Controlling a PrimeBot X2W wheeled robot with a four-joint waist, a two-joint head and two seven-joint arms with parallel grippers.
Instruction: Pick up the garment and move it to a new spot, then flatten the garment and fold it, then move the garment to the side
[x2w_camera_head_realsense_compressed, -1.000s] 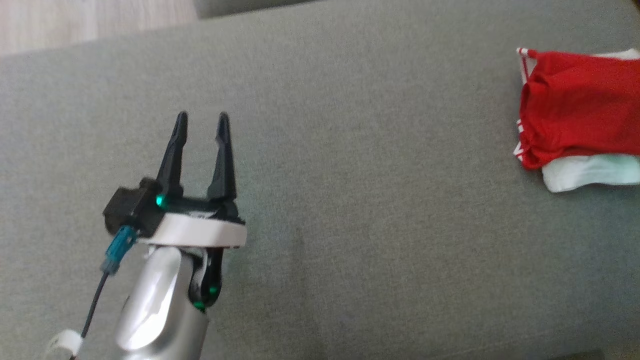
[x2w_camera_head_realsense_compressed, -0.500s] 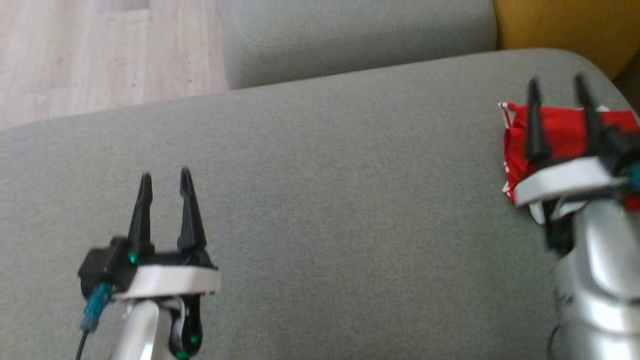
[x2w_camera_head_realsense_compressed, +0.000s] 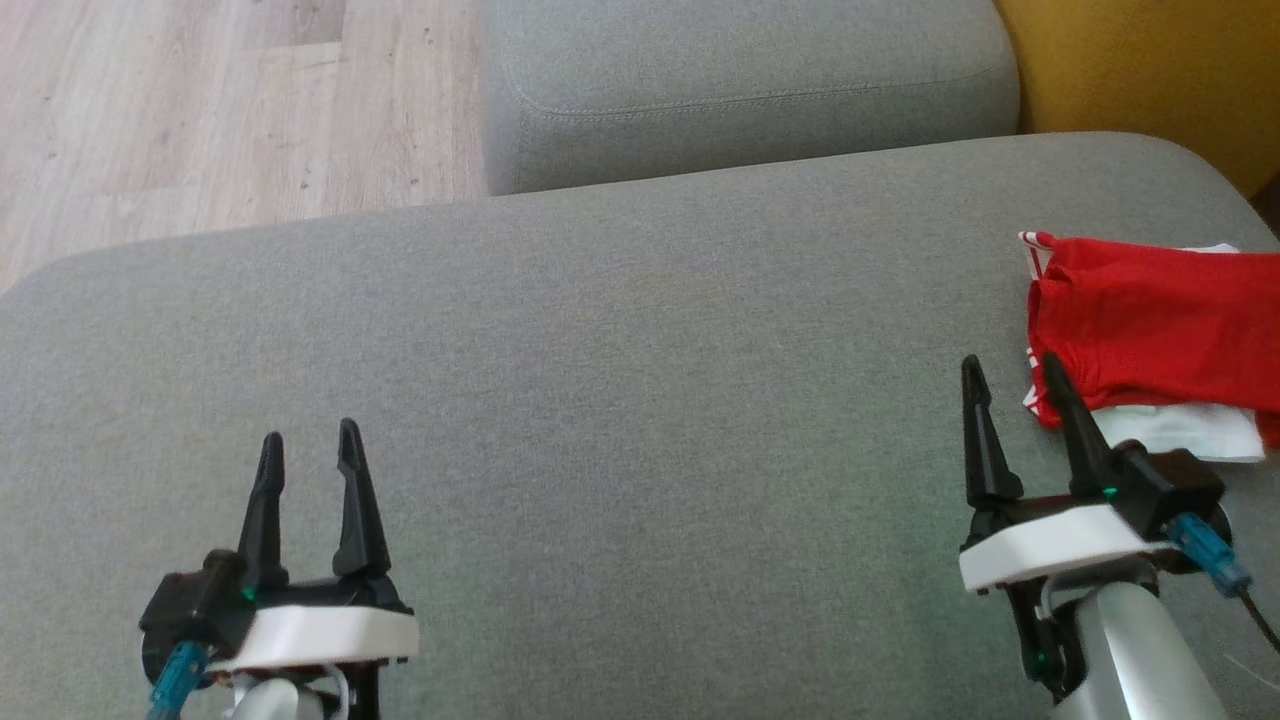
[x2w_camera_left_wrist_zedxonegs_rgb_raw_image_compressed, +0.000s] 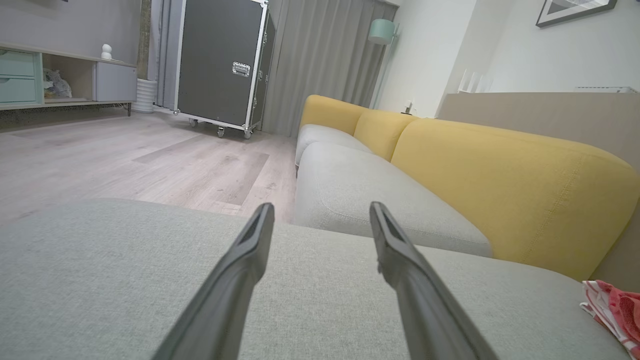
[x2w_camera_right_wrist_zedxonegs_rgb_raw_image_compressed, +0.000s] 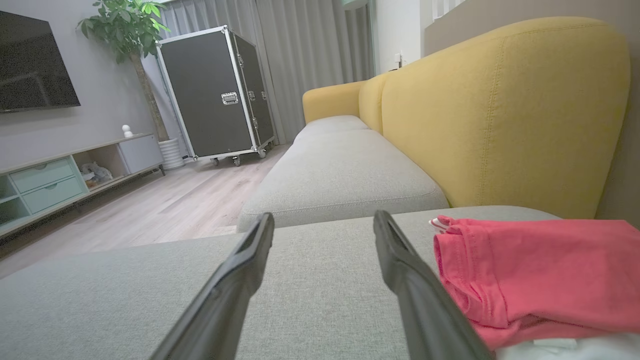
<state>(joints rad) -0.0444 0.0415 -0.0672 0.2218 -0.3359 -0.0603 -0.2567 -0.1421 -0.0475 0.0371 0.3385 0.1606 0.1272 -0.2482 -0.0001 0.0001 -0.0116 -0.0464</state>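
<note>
Looks like the last step, finished: folded red garment at right on grey sofa cushion. Apart and empty: left pincer, right pincer. Next: keep clear.

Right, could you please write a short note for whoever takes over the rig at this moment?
Left gripper: open, holding nothing, above the left part of the grey cushion.
Right gripper: open, holding nothing, fingers just beside the left edge of the red garment.
Red garment: folded, lying on a white cloth at the cushion's right end, by the yellow backrest.
Done: folding and moving aside look finished.
Left: probably nothing; maybe check that the fold is tidy.
</note>
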